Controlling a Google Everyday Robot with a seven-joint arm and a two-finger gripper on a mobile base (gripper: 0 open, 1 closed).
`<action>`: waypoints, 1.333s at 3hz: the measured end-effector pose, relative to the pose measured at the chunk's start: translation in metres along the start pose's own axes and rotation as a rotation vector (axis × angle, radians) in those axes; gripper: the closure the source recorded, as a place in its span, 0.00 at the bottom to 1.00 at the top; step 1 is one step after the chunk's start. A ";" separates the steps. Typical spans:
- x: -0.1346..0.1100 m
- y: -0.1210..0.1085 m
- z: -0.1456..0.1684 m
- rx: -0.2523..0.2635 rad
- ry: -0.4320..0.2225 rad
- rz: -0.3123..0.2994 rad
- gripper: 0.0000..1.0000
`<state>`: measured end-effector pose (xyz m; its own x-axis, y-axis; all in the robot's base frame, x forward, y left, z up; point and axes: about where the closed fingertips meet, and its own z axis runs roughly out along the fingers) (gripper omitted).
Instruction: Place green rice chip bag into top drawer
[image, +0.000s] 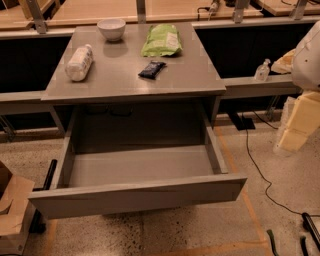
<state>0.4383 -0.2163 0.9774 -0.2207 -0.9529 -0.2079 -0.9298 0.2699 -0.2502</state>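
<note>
The green rice chip bag (162, 40) lies flat on the grey table top (120, 75), at the back, right of the middle. The top drawer (140, 172) under the table top is pulled wide open, and its inside shows nothing in it. My gripper (298, 125) hangs at the right edge of the view, on the white arm (306, 55). It is beside the table, well to the right of the drawer and higher than the bag, and it touches neither.
A small black packet (151, 69) lies just in front of the bag. A white bowl (111, 28) stands at the back and a white bottle (80, 62) lies at the left. A small bottle (262, 70) stands on the right ledge. Cables (260, 170) run over the floor.
</note>
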 end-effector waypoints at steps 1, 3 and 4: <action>0.000 0.000 0.000 0.000 0.000 0.000 0.00; -0.042 -0.065 0.017 0.080 -0.205 -0.026 0.00; -0.077 -0.104 0.007 0.158 -0.318 -0.032 0.00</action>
<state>0.5535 -0.1702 1.0128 -0.0664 -0.8773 -0.4753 -0.8721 0.2825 -0.3996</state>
